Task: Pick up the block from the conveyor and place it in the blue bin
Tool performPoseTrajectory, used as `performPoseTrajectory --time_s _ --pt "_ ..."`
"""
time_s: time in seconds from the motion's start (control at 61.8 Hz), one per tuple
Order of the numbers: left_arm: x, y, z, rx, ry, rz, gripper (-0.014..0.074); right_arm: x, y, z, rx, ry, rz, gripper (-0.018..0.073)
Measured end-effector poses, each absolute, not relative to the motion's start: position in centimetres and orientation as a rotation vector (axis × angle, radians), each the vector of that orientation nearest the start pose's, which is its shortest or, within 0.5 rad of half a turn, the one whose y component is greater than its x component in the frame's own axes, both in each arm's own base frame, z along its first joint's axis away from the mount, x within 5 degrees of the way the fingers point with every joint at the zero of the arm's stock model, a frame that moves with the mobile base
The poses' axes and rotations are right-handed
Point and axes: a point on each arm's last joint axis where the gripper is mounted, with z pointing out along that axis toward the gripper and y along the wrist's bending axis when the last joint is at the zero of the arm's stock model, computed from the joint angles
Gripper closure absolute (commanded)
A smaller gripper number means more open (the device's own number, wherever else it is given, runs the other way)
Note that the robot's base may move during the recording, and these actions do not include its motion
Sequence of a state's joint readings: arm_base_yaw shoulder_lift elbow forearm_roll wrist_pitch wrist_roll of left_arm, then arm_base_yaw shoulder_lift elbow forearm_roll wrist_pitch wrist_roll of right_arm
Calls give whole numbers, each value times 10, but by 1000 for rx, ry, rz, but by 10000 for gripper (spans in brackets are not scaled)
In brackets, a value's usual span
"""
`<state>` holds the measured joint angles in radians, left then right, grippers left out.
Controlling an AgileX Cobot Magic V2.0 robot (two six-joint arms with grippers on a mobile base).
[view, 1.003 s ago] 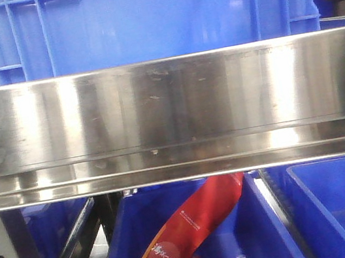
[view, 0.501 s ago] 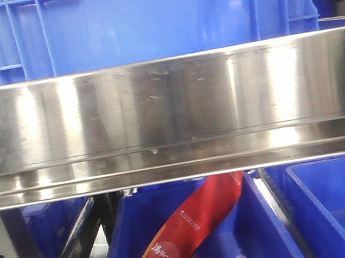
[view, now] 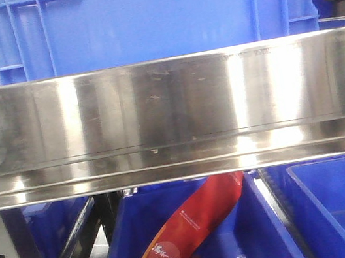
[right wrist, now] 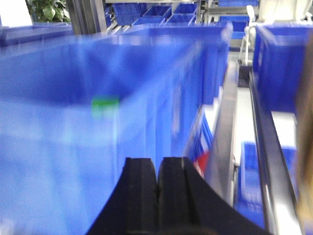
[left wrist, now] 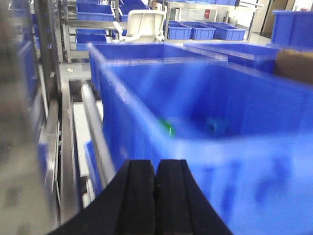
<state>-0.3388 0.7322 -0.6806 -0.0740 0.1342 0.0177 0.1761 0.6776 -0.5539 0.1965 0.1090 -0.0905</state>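
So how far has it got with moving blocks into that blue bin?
Some looks done: a green block and a blue block already lie inside the blue bin. Nothing is in hand: the left claw and right claw are both shut with nothing between them. The conveyor is not in view, so I cannot tell how many blocks remain.

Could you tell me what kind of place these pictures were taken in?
Most likely a warehouse or factory sorting area. Large blue bins stand in rows, more blue bins sit on metal racking in the background, and a stainless steel rail runs across the front view with further bins below.
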Motion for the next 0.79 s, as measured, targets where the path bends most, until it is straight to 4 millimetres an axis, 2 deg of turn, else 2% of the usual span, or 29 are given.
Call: performPoseTrajectory --time_s 0.162,0.291,0.485,0.792 --pt "116 -42 331 242 1653 -308 707 108 21 307 -77 1678 230 727" --pt "97 -35 319 235 1614 -314 707 90 18 299 -79 1637 236 727" --pt "79 -29 321 222 1528 -324 707 72 15 305 -76 1544 242 727" --pt "73 -26 327 211 1462 -329 707 70 15 306 -76 1531 243 727"
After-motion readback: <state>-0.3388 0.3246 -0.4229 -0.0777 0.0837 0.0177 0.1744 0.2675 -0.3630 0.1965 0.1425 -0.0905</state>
